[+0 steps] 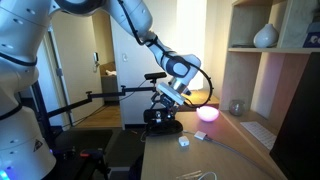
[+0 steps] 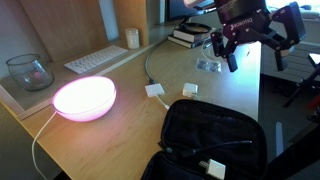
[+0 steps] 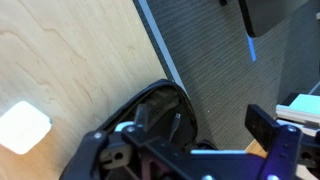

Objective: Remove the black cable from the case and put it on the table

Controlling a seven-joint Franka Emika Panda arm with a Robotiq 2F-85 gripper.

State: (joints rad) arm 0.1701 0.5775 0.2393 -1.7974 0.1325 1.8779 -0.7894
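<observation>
wrist view: small low black rounded-corner case [image 3: 158, 100] open on light tan wood table [image 3: 70, 60]. in an exterior view, thin black cable [image 2: 215, 147] apparently inside, faint against dark lining. robotiq gripper [image 2: 253, 58] above table, jaws wide, empty. advice: centre over strand, descend slowly, avoid small white block [image 2: 213, 167].

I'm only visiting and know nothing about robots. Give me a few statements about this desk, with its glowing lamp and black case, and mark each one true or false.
1. The lamp is lit and glows pink. True.
2. The gripper is clamped on the case. False: it hangs in the air with its jaws apart, clear of the case.
3. Two white blocks lie on the table, outside the case. True.
4. The keyboard sits inside the case. False: it lies on the table, beyond the lamp.
</observation>
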